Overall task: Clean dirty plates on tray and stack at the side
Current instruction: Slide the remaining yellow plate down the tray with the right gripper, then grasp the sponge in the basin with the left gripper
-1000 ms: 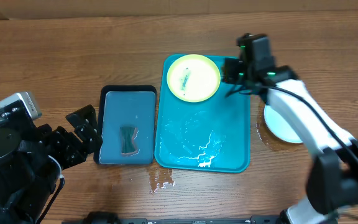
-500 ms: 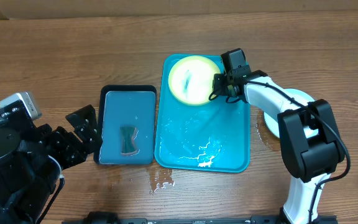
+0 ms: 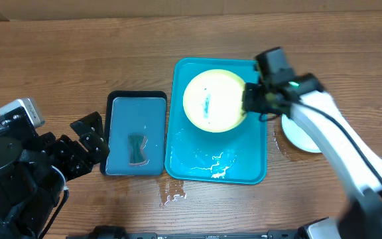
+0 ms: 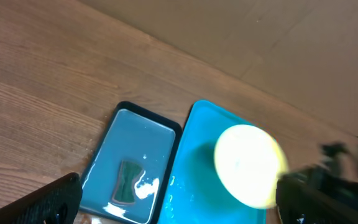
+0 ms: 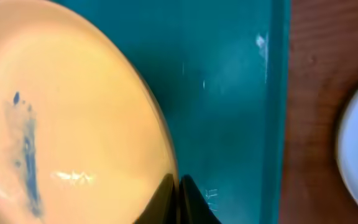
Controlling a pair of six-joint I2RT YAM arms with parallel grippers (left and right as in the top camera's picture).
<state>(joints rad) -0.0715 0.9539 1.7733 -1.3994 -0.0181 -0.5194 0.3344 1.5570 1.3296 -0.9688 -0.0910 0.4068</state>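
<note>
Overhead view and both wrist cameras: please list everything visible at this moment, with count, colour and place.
yellow-green plate: one, yellow-green with a blue smear, held above the turquoise tray's far half.
turquoise tray: one, bright turquoise, table centre, wet with whitish puddles.
pale plate: one seen, whitish blue, on the table right of the turquoise tray, partly hidden by the right arm.
small tray: one, medium blue with black rim, left of the turquoise tray.
sponge-like piece: one, dark green, inside the small tray.
spill: one wet patch, on the table at the turquoise tray's near left corner.
table: one, brown wood.
left gripper: black, open, empty, left of the small tray.
right gripper: black, shut on the yellow-green plate's right rim.
</note>
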